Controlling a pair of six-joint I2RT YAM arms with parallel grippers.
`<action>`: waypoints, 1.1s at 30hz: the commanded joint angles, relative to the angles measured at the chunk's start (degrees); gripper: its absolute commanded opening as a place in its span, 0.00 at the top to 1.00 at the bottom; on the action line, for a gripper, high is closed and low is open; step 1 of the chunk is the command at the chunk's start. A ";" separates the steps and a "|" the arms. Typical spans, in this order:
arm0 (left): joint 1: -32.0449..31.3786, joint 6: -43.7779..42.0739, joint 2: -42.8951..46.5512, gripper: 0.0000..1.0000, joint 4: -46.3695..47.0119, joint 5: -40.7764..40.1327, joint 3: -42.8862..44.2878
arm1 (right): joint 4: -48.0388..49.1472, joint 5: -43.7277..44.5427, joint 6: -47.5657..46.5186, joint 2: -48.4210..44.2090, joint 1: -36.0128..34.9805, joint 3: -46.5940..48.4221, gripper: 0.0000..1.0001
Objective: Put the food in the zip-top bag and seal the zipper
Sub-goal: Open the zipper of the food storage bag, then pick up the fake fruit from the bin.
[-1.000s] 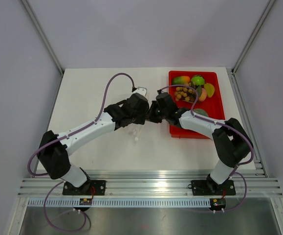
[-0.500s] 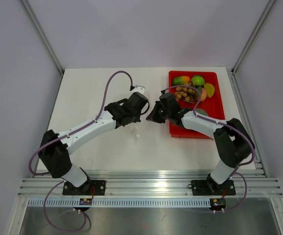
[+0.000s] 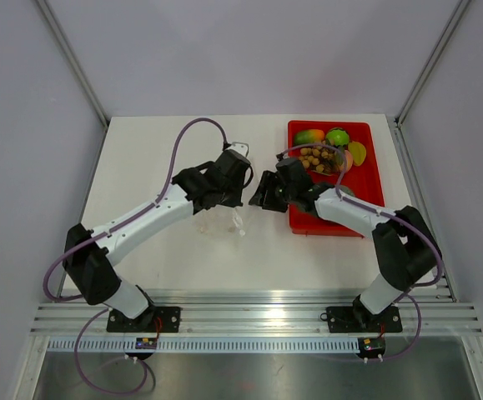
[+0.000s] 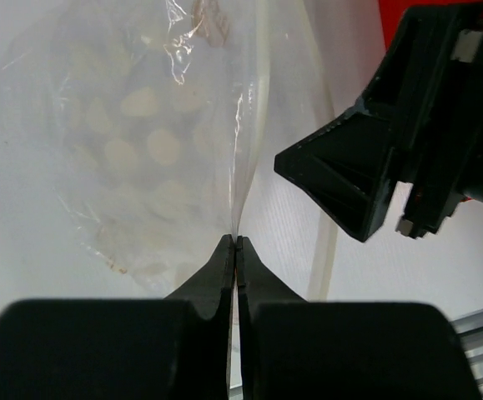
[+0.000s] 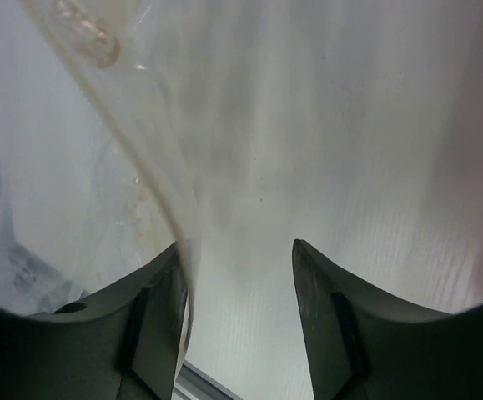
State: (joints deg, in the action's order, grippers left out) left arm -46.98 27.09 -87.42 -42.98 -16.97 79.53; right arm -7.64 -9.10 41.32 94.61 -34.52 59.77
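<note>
The clear zip-top bag (image 3: 224,222) hangs crumpled over the table centre, and my left gripper (image 3: 239,198) is shut on its edge. In the left wrist view the jaws (image 4: 237,242) pinch the film, with the bag (image 4: 133,142) spread beyond them and the whitish zipper (image 4: 264,100) running along its right side. My right gripper (image 3: 259,197) stands just to the right, open (image 5: 237,246), with the zipper strip (image 5: 153,179) lying against its left finger. The food sits in the red tray (image 3: 371,190): mango (image 3: 309,136), green apple (image 3: 337,136), yellow piece (image 3: 357,152), longan cluster (image 3: 314,158).
The right forearm crosses the tray's near half and hides part of it. White table surface lies to the left of and in front of the bag. Grey walls enclose the table on three sides, and a metal rail runs along the near edge.
My left gripper has shut on the bag edge and risen slightly. My right gripper has opened and released the bag, which now sags below the left gripper.
</note>
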 commanded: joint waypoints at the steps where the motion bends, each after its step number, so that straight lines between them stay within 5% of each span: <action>1: 0.40 0.33 -1.17 1.00 0.18 2.29 4.40 | -3.25 -0.13 -3.00 -7.41 0.25 0.88 0.40; 10: 0.49 -2.13 -5.13 1.00 -1.23 3.87 7.31 | -11.95 8.73 -7.65 -19.72 1.03 1.14 0.34; 17: 0.49 -3.10 -6.45 1.00 -1.49 5.55 8.36 | -14.95 12.62 -13.36 -25.00 15.67 0.35 0.30; 25: 0.49 -3.01 -5.66 1.00 -1.23 5.54 8.01 | -13.37 6.03 -16.01 -16.84 33.45 3.24 0.29; 33: 0.49 -2.92 -5.13 1.00 -0.44 5.98 7.57 | -15.04 8.49 -16.10 -9.62 34.08 5.36 0.25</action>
State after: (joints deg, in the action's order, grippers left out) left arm -46.74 24.88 -93.93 -45.17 -12.10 85.17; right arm -23.29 -0.60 26.09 85.76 -0.16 64.03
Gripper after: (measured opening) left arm 0.005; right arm 0.747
